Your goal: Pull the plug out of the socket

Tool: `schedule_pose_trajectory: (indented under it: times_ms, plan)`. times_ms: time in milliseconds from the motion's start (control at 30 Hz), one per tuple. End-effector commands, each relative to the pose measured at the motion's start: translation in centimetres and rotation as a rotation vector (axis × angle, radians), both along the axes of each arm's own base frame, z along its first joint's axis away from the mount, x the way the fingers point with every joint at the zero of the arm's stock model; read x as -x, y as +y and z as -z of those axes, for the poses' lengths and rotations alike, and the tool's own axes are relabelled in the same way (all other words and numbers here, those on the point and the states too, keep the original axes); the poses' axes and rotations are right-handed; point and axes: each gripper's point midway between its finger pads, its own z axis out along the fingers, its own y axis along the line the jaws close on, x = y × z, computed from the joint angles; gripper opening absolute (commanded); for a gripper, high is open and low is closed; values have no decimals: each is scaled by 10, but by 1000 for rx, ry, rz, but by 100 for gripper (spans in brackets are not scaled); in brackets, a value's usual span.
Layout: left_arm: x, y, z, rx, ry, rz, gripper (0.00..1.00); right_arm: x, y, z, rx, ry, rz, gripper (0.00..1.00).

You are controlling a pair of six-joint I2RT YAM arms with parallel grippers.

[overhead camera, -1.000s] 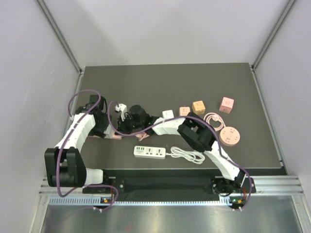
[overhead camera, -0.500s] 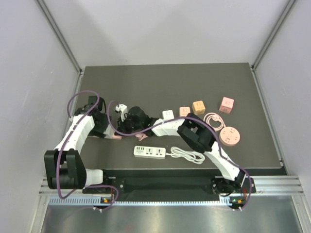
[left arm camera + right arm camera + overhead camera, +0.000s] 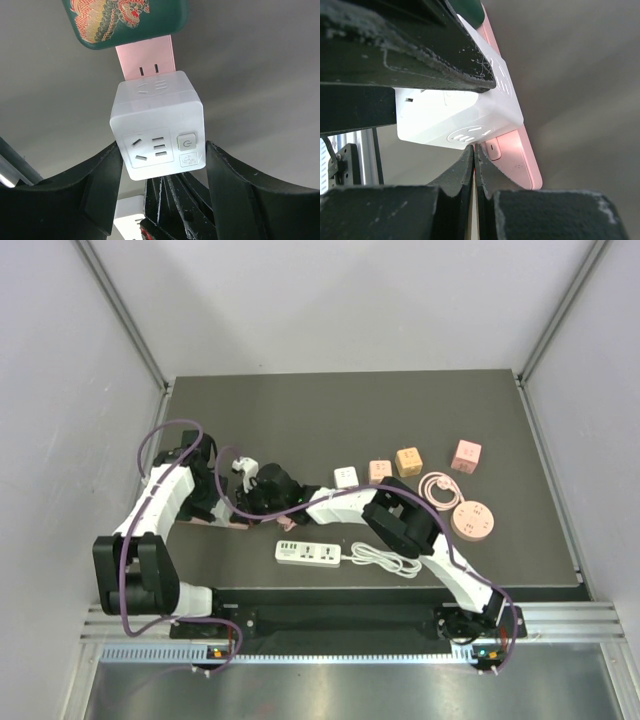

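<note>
The plug, a white cube adapter (image 3: 157, 127), sits in the socket, a pink power strip (image 3: 147, 60). My left gripper (image 3: 162, 165) is shut on the cube, one finger (image 3: 90, 190) on each side face. My right gripper (image 3: 474, 147) is shut with nothing in it, its tips resting on the pink strip (image 3: 517, 160) right at the base of the cube (image 3: 455, 115). In the top view both grippers meet at the table's left over the pink strip (image 3: 232, 523), and the cube is partly hidden under them. A green patterned block (image 3: 125, 20) sits further along the strip.
A white power strip (image 3: 308, 554) with its coiled cord (image 3: 385, 560) lies near the front edge. Small cube sockets (image 3: 346, 475) (image 3: 408, 460) (image 3: 466, 455) stand in a row at the right, beside a round pink socket (image 3: 473, 521) and its cord (image 3: 437, 486).
My right gripper has closed fully beside the cube. The left arm's elbow has shifted slightly back and right, while its fingers tightened a little on the cube.
</note>
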Motion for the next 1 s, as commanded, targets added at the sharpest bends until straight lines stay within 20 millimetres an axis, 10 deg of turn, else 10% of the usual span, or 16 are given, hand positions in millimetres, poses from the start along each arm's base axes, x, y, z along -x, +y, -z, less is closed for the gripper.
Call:
schedule_pose_trajectory:
  times_ms: [0,633,967]
  plan:
    - [-10,16,-29,-76,-51,1,0,23,-57,112,356,129,61,0]
    - [-15,21,-72,-107,-192,-3,0,13,-63,140,392,228,108,0]
    - [-4,20,-42,-103,-125,19,0,14,-65,134,375,261,89,0]
